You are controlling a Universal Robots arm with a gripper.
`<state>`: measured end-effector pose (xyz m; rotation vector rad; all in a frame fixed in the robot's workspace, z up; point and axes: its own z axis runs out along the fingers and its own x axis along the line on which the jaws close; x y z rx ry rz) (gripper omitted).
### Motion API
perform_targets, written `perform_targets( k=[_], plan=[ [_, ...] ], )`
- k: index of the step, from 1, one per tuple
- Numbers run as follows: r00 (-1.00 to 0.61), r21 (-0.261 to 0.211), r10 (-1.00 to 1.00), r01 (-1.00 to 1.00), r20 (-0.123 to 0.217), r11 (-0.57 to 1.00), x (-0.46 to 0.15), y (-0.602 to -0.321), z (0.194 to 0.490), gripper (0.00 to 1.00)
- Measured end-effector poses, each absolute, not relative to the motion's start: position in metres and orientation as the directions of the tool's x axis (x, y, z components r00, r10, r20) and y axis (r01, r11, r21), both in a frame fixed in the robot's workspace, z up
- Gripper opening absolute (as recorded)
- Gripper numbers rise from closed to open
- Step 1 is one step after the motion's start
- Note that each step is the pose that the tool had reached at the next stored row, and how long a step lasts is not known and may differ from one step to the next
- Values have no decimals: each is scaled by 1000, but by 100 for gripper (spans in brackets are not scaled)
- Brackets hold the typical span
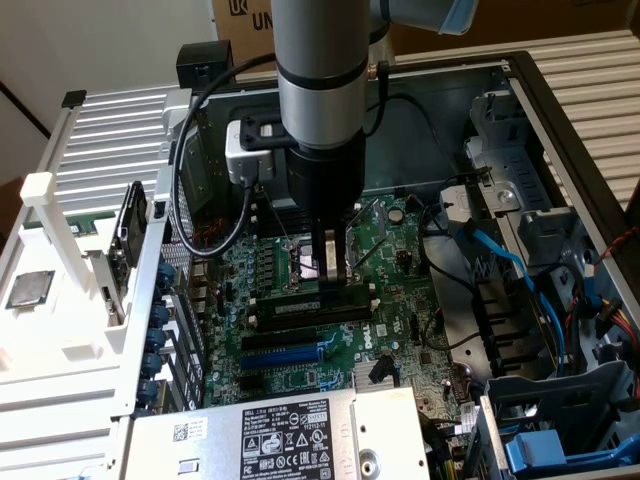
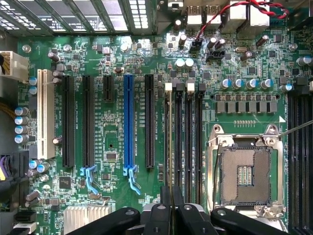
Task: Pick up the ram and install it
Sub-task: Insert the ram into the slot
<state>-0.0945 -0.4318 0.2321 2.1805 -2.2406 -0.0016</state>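
Well, claw (image 1: 333, 275): pinching the ram (image 1: 295, 308) mid-length; the ram sits directly beneath it.
Ram axis: exterior view's left to right, in line with the slots (image 2: 188, 142).
Ram place: on edge at the end slot, blue slot (image 2: 128, 122) side.

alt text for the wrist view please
A robot's pincer grips a memory stick, held edge-on at a long black slot next to an empty processor socket. Beneath lies a green computer board with a blue slot.
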Motion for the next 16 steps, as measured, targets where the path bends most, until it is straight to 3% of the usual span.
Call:
perform_targets(
  k=[16],
  plan=[
    [-27, 10, -1000, -1000, 11, 27, -97, -432, 230, 12]
  ],
)
